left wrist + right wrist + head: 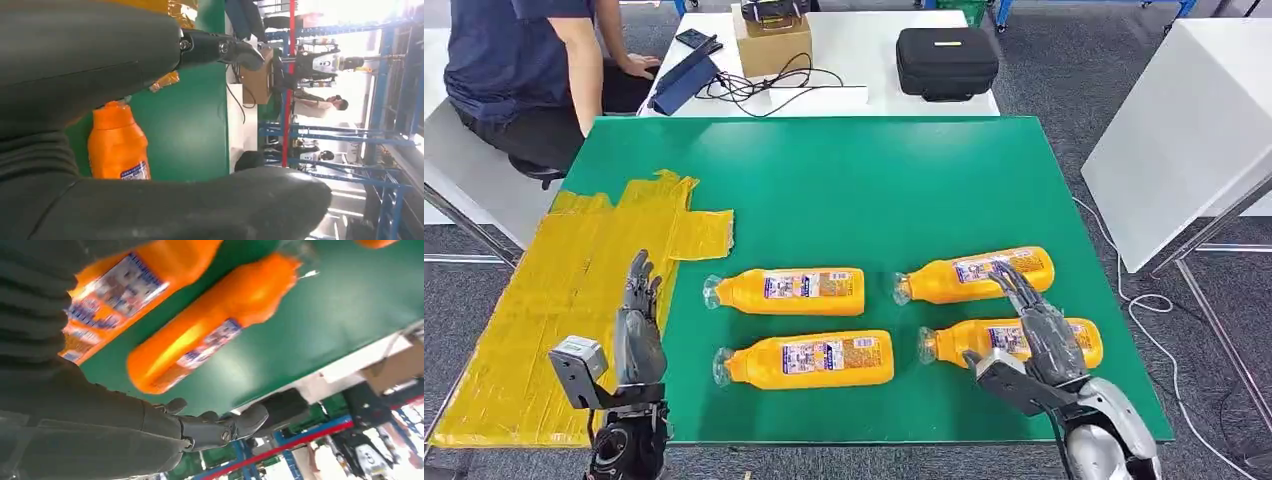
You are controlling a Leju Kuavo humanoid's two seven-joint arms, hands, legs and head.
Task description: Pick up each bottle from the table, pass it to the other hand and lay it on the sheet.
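Down at the near edge, the left hand [637, 320] hovers edge-on over the border between the yellow sheet [544, 300] and the green table [864, 180], fingers stretched out and spread, nothing in it. Over on the other side, the right hand [1039, 325] reaches in above the near-right bottle [1009, 343], fingers extended over its label and pointing toward the far-right bottle [974, 275]; whether it touches either bottle, I cannot tell, but it grips nothing. Four orange bottles lie on their sides on the green, caps pointing left: the far-left bottle [786, 291] and near-left bottle [806, 360] sit close to the sheet. Beyond the table, a person [524, 70] sits at a white desk [864, 60] with a black case [946, 60] and a cardboard box [772, 42].
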